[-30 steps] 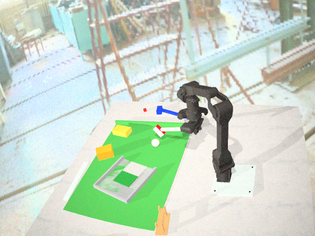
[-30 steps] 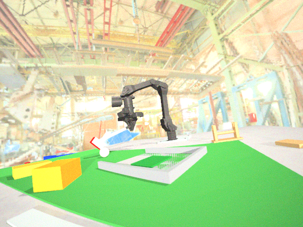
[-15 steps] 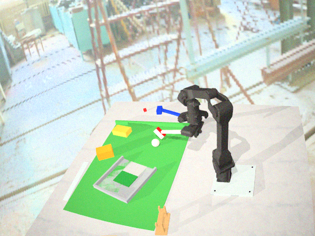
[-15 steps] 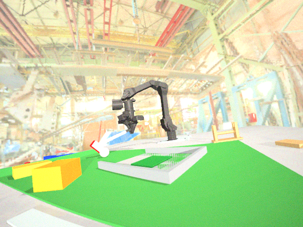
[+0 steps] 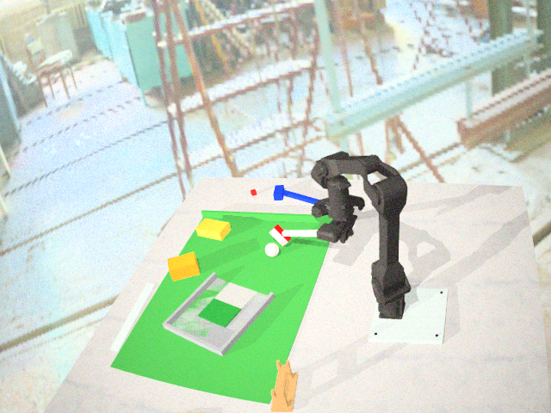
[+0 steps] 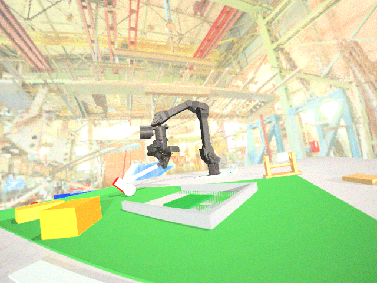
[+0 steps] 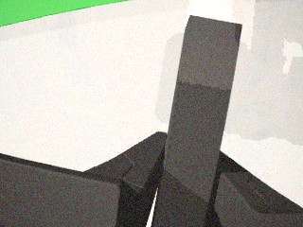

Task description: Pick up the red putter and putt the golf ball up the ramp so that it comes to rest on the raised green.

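Green mat (image 5: 275, 320): tool (image 5: 331, 231) grips putter (image 5: 294, 233) (head beside ball (image 5: 271, 249)).

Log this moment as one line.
gripper: shut on putter | putter head: just behind ball | ball: on turf, short of ramp

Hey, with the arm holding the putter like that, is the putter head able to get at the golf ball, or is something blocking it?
Probably yes. The gripper is shut on the red putter, whose head sits right behind the golf ball, with only open green mat between them.
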{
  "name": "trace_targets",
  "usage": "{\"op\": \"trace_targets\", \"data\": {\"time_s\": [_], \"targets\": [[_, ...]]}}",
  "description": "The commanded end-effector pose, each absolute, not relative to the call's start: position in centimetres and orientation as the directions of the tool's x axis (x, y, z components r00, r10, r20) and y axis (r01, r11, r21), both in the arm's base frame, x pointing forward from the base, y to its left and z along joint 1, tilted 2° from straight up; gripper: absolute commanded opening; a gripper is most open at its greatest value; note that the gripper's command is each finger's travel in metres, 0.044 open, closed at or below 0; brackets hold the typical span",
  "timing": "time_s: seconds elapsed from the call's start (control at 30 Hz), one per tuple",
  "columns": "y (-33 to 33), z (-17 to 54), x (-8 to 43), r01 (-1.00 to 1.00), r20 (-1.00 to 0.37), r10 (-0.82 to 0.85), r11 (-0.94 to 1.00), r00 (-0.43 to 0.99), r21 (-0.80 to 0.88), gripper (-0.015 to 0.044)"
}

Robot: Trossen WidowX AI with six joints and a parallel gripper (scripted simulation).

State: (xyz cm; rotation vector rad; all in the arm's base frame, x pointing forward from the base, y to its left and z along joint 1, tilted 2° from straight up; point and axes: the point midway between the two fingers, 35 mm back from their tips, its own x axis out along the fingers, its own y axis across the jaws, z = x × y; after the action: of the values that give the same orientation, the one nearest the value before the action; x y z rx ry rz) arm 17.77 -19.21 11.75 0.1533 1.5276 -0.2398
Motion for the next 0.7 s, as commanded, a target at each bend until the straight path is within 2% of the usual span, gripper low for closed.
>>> {"op": "trace_targets", "data": {"time_s": [0.0, 0.33, 0.67], "targets": [[-19.3, 11.8, 17.8, 0.250, -0.998, -0.060, 0.967, 0.028, -0.052, 0.0000], [-22.2, 11.6, 17.1, 0.253, -0.998, -0.064, 0.966, 0.027, -0.055, 0.0000], [-20.1, 11.6, 17.9, 0.259, -0.998, -0.062, 0.964, 0.025, -0.053, 0.0000]]}}
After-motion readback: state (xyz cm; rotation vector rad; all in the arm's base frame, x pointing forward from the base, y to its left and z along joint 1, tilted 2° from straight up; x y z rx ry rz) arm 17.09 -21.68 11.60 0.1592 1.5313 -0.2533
